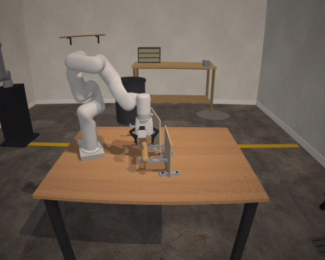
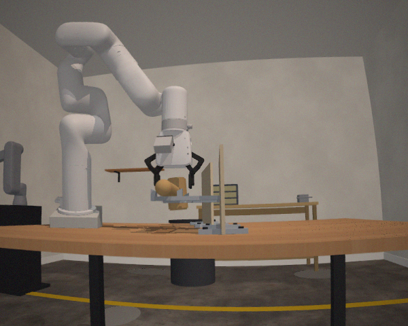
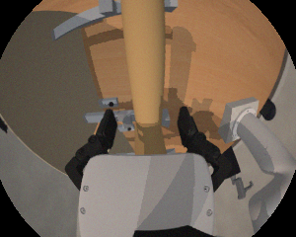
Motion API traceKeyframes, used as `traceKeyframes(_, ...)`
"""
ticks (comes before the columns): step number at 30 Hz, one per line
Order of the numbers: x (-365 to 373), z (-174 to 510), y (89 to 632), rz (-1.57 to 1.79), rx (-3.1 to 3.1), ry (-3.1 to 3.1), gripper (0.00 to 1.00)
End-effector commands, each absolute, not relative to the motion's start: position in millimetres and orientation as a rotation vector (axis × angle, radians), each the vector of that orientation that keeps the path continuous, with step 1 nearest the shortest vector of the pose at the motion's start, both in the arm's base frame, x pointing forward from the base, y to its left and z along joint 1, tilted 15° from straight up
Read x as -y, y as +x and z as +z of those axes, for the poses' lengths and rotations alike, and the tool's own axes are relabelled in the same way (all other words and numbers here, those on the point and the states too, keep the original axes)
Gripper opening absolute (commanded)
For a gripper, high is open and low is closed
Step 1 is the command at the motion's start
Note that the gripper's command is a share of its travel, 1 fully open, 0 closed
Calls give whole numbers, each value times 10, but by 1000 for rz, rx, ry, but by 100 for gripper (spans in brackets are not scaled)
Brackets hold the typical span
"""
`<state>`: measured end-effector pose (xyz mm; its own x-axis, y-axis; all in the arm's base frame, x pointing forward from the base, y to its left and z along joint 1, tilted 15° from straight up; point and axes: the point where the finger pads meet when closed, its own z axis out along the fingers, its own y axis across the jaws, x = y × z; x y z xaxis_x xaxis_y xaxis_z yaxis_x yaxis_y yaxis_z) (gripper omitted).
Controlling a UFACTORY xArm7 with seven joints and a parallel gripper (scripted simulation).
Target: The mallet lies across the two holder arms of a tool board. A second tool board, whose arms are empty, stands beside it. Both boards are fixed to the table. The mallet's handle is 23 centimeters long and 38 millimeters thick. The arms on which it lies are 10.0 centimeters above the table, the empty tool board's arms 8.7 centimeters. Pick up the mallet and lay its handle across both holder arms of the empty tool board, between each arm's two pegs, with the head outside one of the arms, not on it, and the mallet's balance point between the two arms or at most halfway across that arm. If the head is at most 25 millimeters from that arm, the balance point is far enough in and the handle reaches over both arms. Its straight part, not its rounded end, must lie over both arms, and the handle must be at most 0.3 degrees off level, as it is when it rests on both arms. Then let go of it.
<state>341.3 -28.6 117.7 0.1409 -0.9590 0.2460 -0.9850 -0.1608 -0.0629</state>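
1. Top view: white xArm (image 1: 101, 67) bolted near the table's (image 1: 213, 168) left-rear corner, reaching down w/ wrist vertical. Gripper (image 1: 143, 138) hangs over the rear end of the mallet (image 1: 144, 153), fingers spread fully wide, one each side of the handle, nothing gripped. Mallet handle runs front-to-back across two grey holder arms (image 1: 157, 160) that stick out leftward from the nearer tool board (image 1: 168, 149). 2nd tool board (image 1: 156, 118) stands just behind, mostly in view beside the wrist. Bkgd: wooden shelf table (image 1: 174, 65), dark bin (image 1: 133, 84), black pedestal (image 1: 12, 111).

2. Exterior view: gripper (image 2: 173, 178) just above the mallet (image 2: 165, 187), black fingers (image 2: 190, 176) splayed and off the handle. Rounded handle end faces the camera; blocky head (image 2: 178, 184) sits behind it, partly below arm level. Handle rests on the grey holder arm (image 2: 183, 198) of the taller board; shorter board just behind it. Both bases on the table (image 2: 302, 235).

3. Wrist view: handle (image 3: 144, 53) runs straight away from the camera btwn the two fingertips, gap visible each side. It crosses the near holder arm (image 3: 99, 118) and far holder arm (image 3: 83, 16), sitting btwn pegs on each. Head hidden under the gripper body.
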Motion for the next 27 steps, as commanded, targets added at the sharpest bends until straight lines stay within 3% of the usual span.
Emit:
traceKeyframes(1, 186, 1597, 3387, 354, 1958, 2288, 100)
traceKeyframes(8, 92, 1966, 3339, 353, 1958, 2290, 100)
traceKeyframes(27, 90, 1972, 3338, 353, 1958, 2290, 100)
